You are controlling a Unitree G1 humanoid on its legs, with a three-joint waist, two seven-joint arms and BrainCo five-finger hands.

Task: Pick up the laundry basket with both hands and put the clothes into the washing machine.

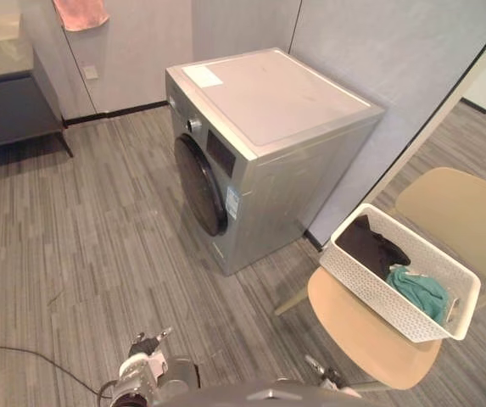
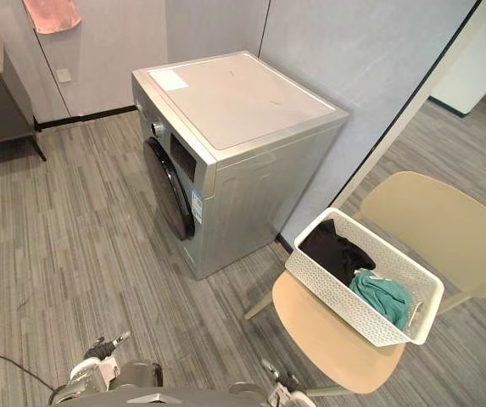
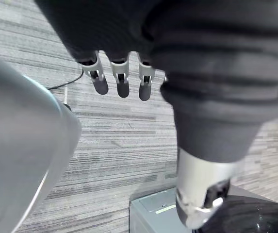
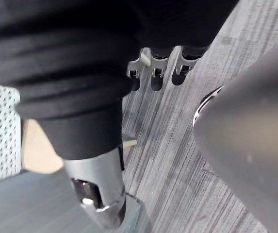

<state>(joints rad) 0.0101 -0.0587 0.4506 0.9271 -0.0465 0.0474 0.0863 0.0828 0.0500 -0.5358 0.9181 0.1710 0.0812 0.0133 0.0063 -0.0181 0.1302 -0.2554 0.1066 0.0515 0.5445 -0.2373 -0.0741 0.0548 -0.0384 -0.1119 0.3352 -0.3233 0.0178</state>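
Left eye view: the washing machine [image 1: 259, 144] stands against the wall, door closed. To its right, the laundry basket [image 1: 377, 297] rests on a chair [image 1: 370, 339], holding black and teal clothes [image 1: 419, 290].

Right eye view: left hand [image 2: 90, 366] and right hand [image 2: 275, 375] hang low, well apart from the basket.

Left wrist view: fingers [image 3: 122, 82] straight, slightly spread, empty.

Right wrist view: fingers [image 4: 156, 77] relaxed, side by side, empty.

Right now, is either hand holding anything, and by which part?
Nothing is held. The left hand and right hand hang open and empty, and the basket sits untouched on the chair.
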